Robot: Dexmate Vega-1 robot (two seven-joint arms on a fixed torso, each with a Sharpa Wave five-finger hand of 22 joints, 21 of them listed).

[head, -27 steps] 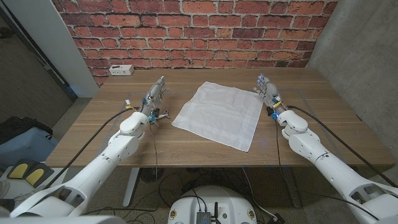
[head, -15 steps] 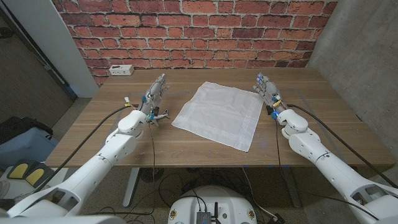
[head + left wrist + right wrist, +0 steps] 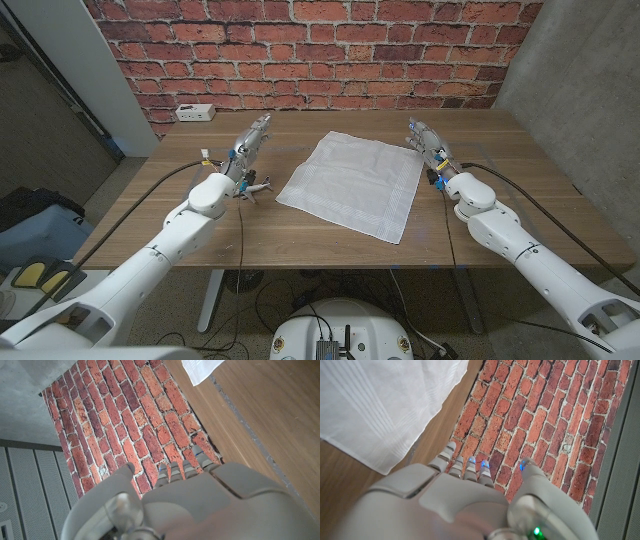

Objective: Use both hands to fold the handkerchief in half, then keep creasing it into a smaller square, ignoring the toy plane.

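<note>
At the far left of the wooden tabletop [image 3: 330, 245], near the back edge, a white power strip [image 3: 192, 113] lies by the brick wall, well apart from the work and playing no part in it.

Next comes the left robot hand [image 3: 250, 146], raised off the wood with its fingers extended toward the wall. It holds nothing; the fingers look straight and slightly apart, so it reads as open. It stands to the left of the cloth, not touching it, probably staged to reach the near-left corner.

Just beside that wrist, on the tabletop, sits the small toy plane [image 3: 254, 186]. It is near the handkerchief's left corner but apart from it; the task says to leave it alone, and the arm's closeness to it means a careless sweep could knock it.

In the middle lies the white handkerchief [image 3: 350, 183], spread flat and unfolded, turned at an angle so its corners point roughly toward the table's edges. No crease shows, so the first fold is not yet made.

To the right, the right robot hand [image 3: 428, 146] mirrors the left: empty, fingers extended and apart, beside the cloth's right edge. The right wrist view shows its fingertips [image 3: 470, 462] pointing at the brick wall, with the cloth off to the left. Both hands flank the cloth, apparently so each can lift a corner together.
</note>
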